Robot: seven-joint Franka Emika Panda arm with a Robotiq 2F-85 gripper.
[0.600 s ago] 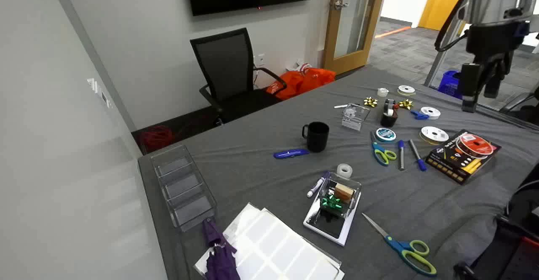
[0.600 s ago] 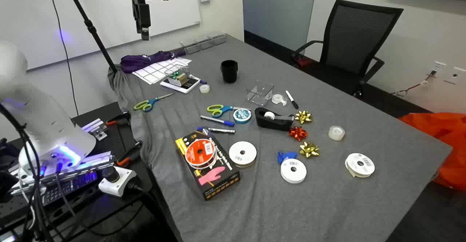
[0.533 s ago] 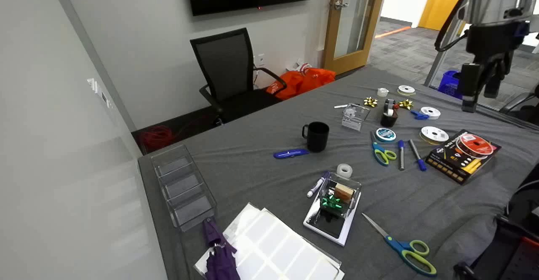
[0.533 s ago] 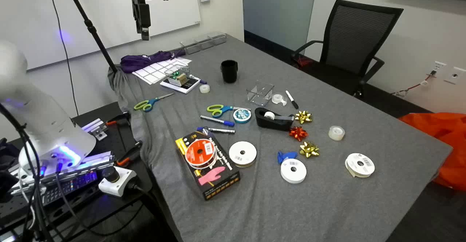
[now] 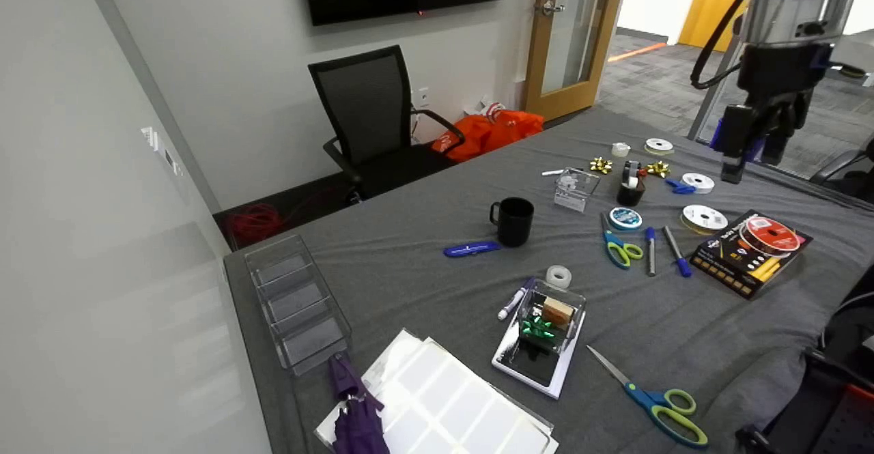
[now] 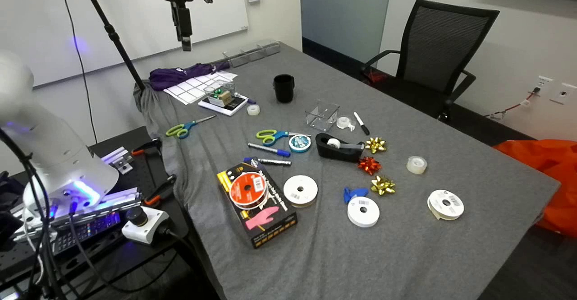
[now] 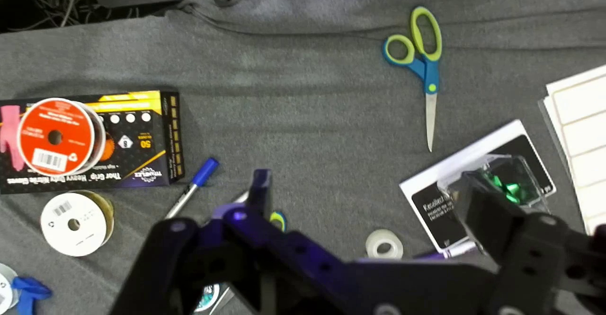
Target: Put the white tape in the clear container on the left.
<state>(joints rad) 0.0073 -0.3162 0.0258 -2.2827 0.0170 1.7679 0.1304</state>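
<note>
The white tape (image 5: 558, 276) is a small ring-shaped roll lying flat on the grey cloth, beside the black-and-white pad. It also shows in an exterior view (image 6: 253, 109) and in the wrist view (image 7: 384, 245), where the gripper body hides its lower edge. A long clear divided container (image 5: 300, 304) stands at the table's left edge; it also shows at the far end in an exterior view (image 6: 252, 53). My gripper (image 5: 753, 160) is raised well above the table, also in an exterior view (image 6: 185, 43). In the wrist view my gripper (image 7: 371, 187) has its fingers wide apart with nothing between them.
A clear box with a green bow (image 5: 552, 321) sits on the pad by the tape. Scissors (image 5: 655, 399), a black mug (image 5: 515, 222), another clear box (image 5: 575, 189), a tape dispenser (image 6: 339, 148) and a glove box (image 6: 270, 219) stand around. Similar rolls (image 6: 416, 165) lie further off.
My gripper has moved a little left in one exterior view and slightly right in the other exterior view, still high up. The objects on the table have not moved.
</note>
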